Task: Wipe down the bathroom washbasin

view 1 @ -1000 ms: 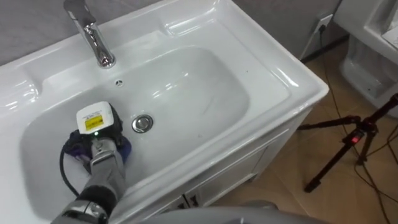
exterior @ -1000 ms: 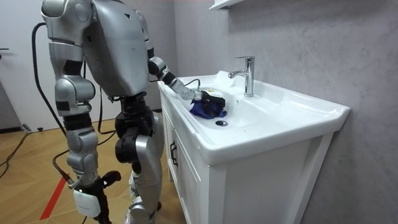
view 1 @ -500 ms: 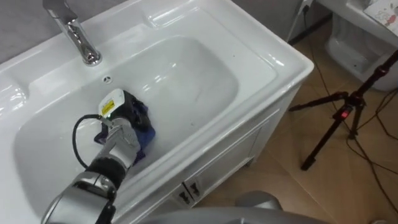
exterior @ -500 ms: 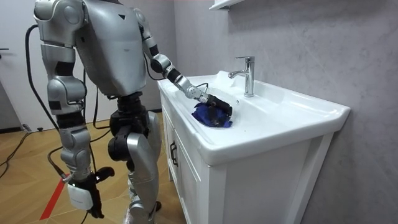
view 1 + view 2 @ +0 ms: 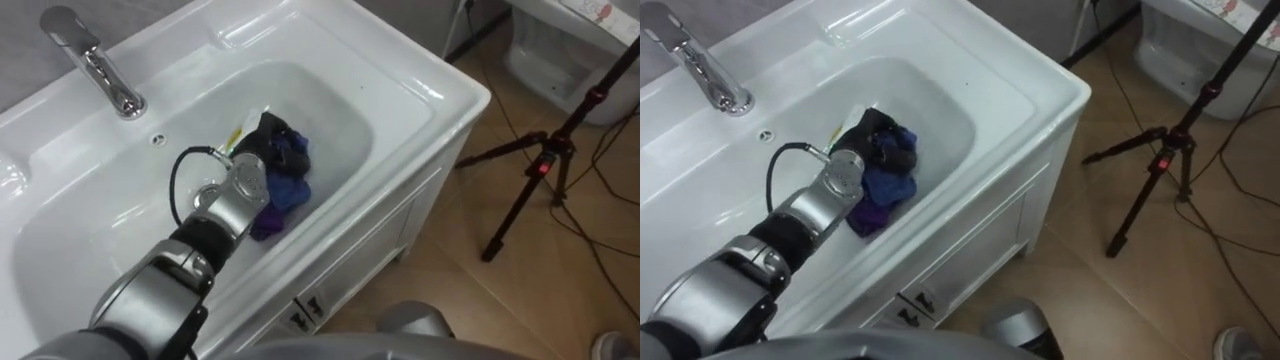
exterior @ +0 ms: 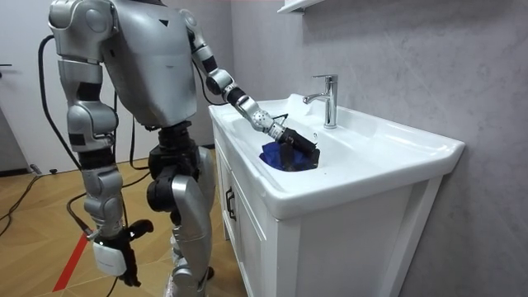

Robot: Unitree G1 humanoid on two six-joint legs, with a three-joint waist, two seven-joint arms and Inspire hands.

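A white basin point(image 5: 425, 92) with a chrome faucet point(image 5: 95, 68) at its back sits in a white cabinet, and I stand at its front. My left arm reaches into the bowl. My left hand point(image 5: 268, 140) is dark and rests on a crumpled blue cloth point(image 5: 288, 190) on the bowl's floor, towards the right side, with its fingers curled into the cloth. The right eye view shows the same hand point(image 5: 878, 138) and cloth point(image 5: 888, 190). In the room view the left hand point(image 6: 299, 143) lies on the cloth point(image 6: 289, 159) below the faucet point(image 6: 328, 99). My right hand point(image 6: 120, 252) hangs at my side.
A black tripod point(image 5: 540, 170) stands on the wooden floor to the right of the cabinet, with cables trailing round it. A white fixture point(image 5: 565, 60) sits at the far right. A grey wall backs the basin, with a shelf point(image 6: 297, 7) above it.
My left hand has slid the blue cloth across the bowl's floor from the left side, over the drain, to the right side. The head camera has shifted with the reach.
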